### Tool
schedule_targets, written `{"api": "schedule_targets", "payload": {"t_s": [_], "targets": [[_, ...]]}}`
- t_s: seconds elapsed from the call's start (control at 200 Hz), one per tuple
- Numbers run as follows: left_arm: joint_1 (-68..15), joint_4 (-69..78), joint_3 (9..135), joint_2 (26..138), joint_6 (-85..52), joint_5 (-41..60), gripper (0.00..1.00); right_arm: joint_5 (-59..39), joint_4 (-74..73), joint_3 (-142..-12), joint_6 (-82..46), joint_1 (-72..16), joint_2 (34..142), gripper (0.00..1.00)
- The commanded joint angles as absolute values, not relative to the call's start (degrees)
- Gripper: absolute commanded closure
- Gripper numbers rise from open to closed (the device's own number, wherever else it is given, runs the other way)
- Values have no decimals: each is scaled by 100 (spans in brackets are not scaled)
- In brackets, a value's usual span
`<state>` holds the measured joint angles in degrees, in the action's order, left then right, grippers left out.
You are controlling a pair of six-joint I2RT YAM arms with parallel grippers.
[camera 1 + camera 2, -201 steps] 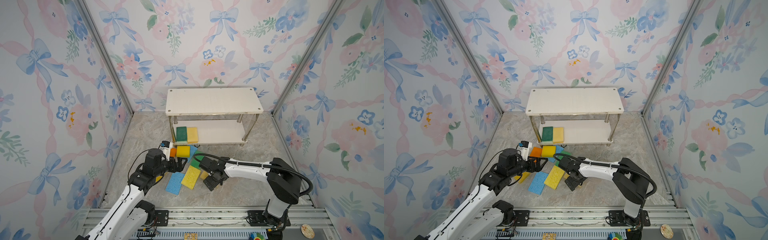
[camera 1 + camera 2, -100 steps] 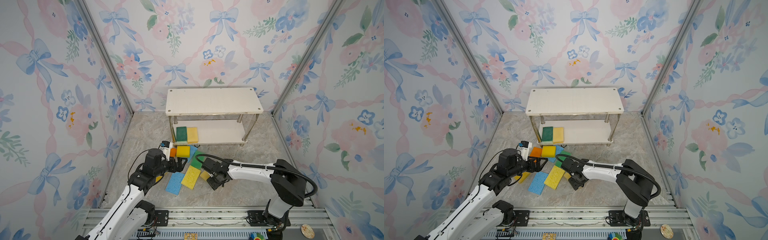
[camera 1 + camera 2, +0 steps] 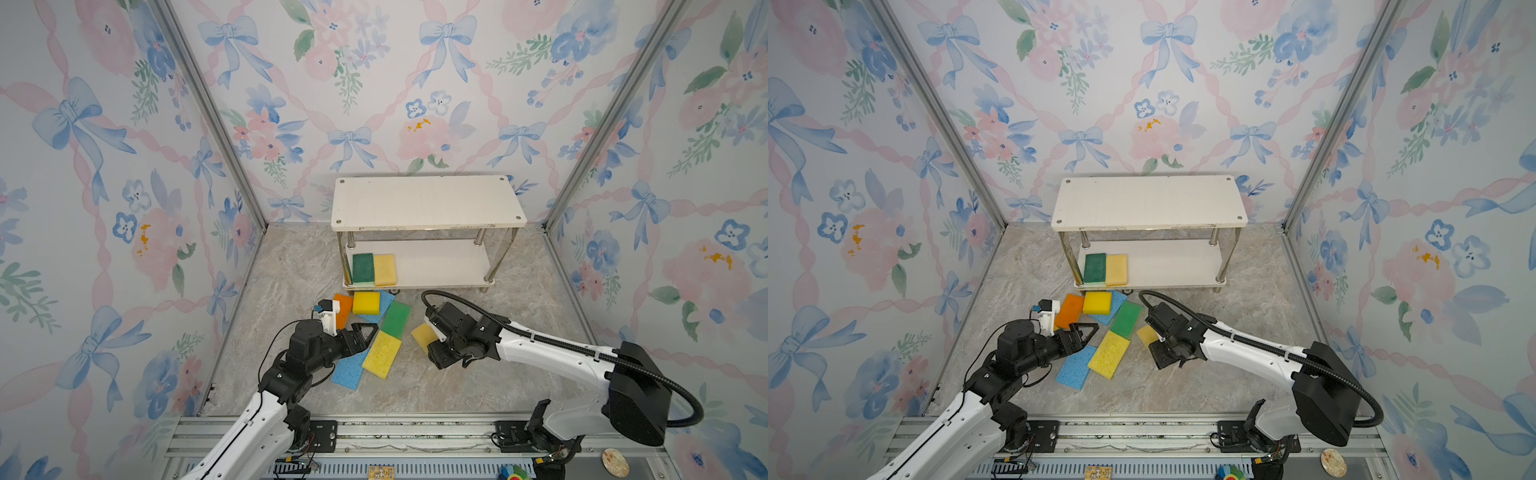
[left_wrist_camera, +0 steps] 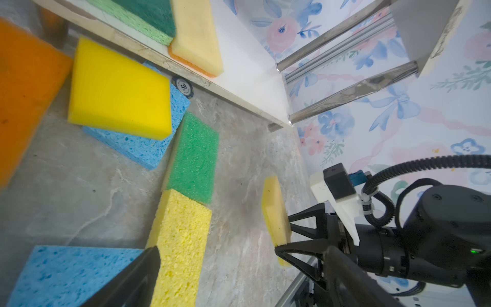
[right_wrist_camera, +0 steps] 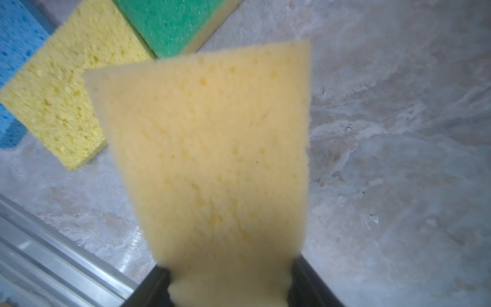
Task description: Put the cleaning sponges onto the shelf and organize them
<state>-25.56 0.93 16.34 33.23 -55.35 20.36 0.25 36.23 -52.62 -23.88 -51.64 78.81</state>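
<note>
At the floor pile's eight o'clock edge, the left gripper [image 3: 365, 332] is hovering with its jaws spread wide above the blue sponge [image 3: 348, 370] and yellow sponge [image 3: 382, 354], gripping nothing. Toward twelve o'clock, the shelf [image 3: 428, 203] is carrying a dark green sponge [image 3: 363, 268] and a tan sponge [image 3: 384, 269] side by side at its lower board's nine o'clock end. At the pile's three o'clock, the right gripper [image 3: 432, 338] is pinching one end of a pale yellow sponge [image 3: 422, 333].
</note>
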Motion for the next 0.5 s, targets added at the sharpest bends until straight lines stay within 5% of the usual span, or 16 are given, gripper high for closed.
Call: {"api": "schedule_targets", "payload": {"t_s": [0.0,0.495], "targets": [[-2841,1167,1535,3115,-6457,1718,2,-349,3599,-5318,-2805,-5089,7598,39],[-4537,2061,2269,4725,-6195,655,7,-713,3804,-6226,-3235,-5319,7277,39]]}}
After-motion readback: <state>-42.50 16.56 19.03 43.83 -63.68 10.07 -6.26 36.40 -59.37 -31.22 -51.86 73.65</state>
